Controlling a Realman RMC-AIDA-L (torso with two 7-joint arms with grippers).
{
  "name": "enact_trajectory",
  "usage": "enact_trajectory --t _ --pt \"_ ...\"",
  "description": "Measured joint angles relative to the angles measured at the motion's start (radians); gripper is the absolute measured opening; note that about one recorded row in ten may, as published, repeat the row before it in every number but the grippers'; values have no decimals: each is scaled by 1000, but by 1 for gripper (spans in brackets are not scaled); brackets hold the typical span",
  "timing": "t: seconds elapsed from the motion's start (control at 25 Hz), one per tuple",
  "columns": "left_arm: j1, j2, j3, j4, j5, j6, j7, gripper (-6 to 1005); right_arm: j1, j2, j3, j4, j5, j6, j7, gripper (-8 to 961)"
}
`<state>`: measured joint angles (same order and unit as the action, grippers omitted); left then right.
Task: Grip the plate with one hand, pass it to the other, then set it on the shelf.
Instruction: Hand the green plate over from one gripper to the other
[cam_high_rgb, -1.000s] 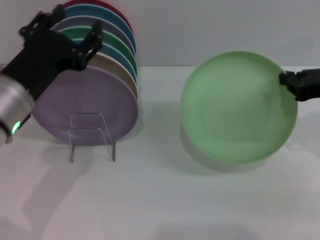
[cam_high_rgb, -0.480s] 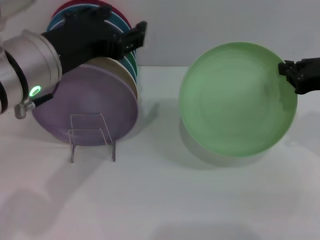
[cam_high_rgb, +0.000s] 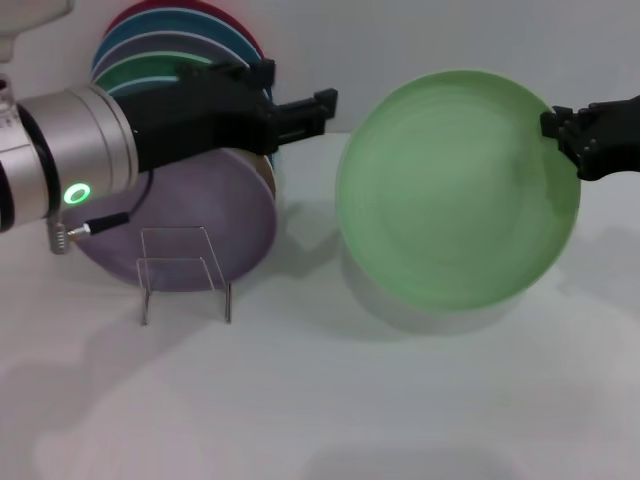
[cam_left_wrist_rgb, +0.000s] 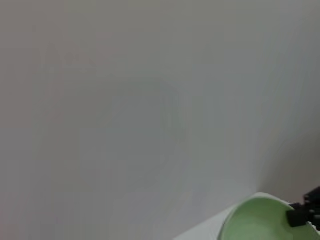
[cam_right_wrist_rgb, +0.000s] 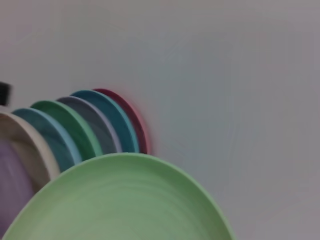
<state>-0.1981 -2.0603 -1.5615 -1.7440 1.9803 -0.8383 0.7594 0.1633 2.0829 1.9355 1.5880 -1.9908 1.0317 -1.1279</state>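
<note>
White table (cam_high_rgb: 320, 400), plate (cam_high_rgb: 455, 190) upright, rim in right hand (cam_high_rgb: 565, 135).

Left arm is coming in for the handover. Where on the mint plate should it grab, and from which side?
Probably the rim on the plate's free edge nearest the left gripper, coming in from the rack side. The plate is held up nearly upright, face toward the head camera, and the right gripper already pinches the opposite upper edge, so that side is taken. The thin low rim suits a pinch across it.
</note>
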Motion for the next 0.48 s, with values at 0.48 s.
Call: enact_trajectory --t 0.48 --pt "-44 -6 28 94 -11 2 49 748 -27 1 -75 67 18 2 1 18"
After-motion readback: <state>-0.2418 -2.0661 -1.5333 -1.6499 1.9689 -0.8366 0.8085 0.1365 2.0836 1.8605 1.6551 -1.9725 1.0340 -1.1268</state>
